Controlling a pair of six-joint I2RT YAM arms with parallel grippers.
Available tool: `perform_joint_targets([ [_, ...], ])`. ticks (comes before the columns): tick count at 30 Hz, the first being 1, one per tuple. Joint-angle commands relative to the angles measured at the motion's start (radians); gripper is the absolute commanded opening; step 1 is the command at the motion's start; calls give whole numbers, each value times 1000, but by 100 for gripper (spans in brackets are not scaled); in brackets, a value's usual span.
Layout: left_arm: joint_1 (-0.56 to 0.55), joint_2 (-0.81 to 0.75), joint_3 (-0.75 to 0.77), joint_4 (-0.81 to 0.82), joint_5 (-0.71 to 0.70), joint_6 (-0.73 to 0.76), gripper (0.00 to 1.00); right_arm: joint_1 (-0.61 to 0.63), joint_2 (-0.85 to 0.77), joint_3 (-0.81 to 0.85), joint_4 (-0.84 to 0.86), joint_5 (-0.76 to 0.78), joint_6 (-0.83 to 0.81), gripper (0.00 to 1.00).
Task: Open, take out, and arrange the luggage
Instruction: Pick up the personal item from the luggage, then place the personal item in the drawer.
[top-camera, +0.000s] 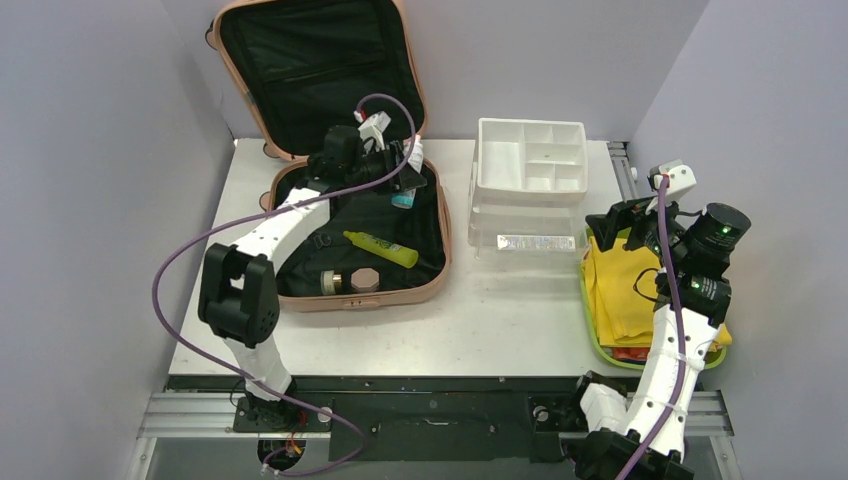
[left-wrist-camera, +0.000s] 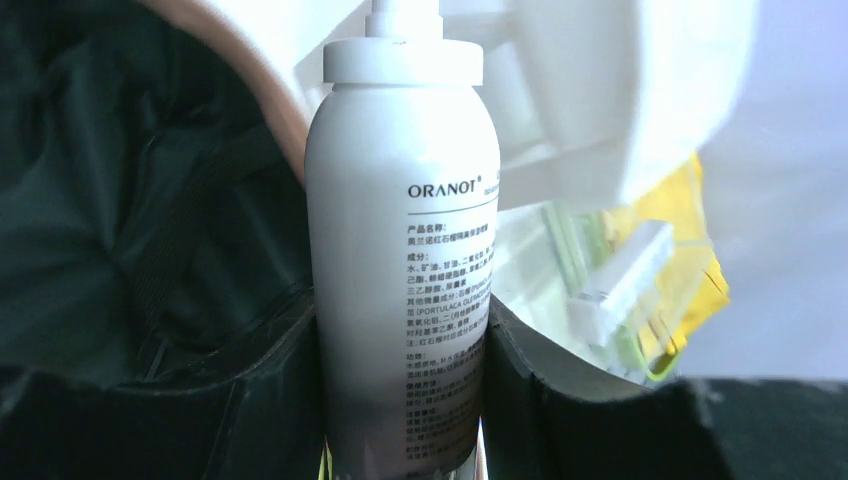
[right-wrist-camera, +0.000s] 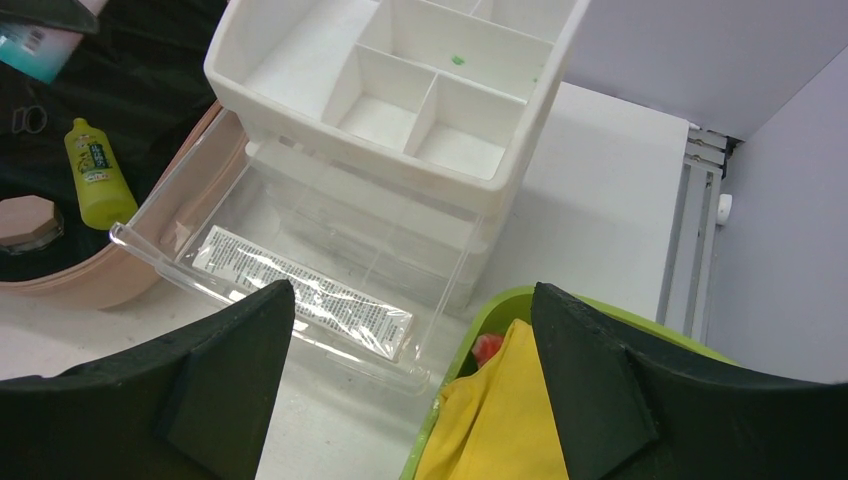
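the luggage (top-camera: 392, 293) lies open at the back left of the table, its lid propped upright against the rear wall and its black-lined base flat on the surface. the step in hand looks like the take-out: the left gripper (left-wrist-camera: 402, 405) is at the far right corner of the base, its 2 fingers pinching a white bottle (left-wrist-camera: 400, 250) around the lower body, with the pump top pointing away from the wrist. whether the bottle has cleared the lining i cannot tell.

the right gripper (right-wrist-camera: 412, 310) hangs with its fingers spread and holding nothing, above the rim of the green tray (right-wrist-camera: 478, 312) where a yellow cloth (right-wrist-camera: 500, 425) lies. a yellow-green bottle (top-camera: 382, 249) and a jar (top-camera: 352, 281) are left in the base, so the unpacking seems partly done.

next, i judge, the bottle must be lifted over the pink rim and carried right to the white organizer (top-camera: 483, 160), or its clear drawer (right-wrist-camera: 140, 236), which stands pulled out. the grip is low on a tall, smooth bottle, so it could tilt or slip in transit.
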Motion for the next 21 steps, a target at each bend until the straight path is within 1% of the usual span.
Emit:
perform_joint_targets([
  [1,-20,-102,85,121,206,156,34,3,-19,22,20,-18,-22,83],
  [2,-28,-109,95,98,221,188,35,3,-18,27,14,-17,-24,83],
  [3,-49,-111,120,82,274,267,36,5,-18,29,13,-15,-24,83],
  [4,-76,-114,136,37,288,308,36,4,-17,31,12,-14,-25,83],
  [5,-92,-115,169,-26,299,395,36,4,-14,31,11,-13,-26,83],
  [6,-125,-115,189,-62,304,434,36,3,-13,33,12,-13,-25,83],
  [7,-142,-113,226,-132,303,520,36,4,-7,32,13,-13,-22,83],
  [9,-199,-106,283,-209,276,620,36,4,2,35,13,-11,-20,83],
  [12,-277,-62,368,-290,242,705,36,4,12,37,12,-7,-17,83],
  [15,-338,3,490,-376,190,792,36,2,8,34,11,-3,-14,83],
  [18,-401,106,615,-433,148,838,36,1,-3,30,10,2,-14,83],
  [21,-455,215,696,-481,81,908,36,-1,-13,34,5,4,-16,83],
])
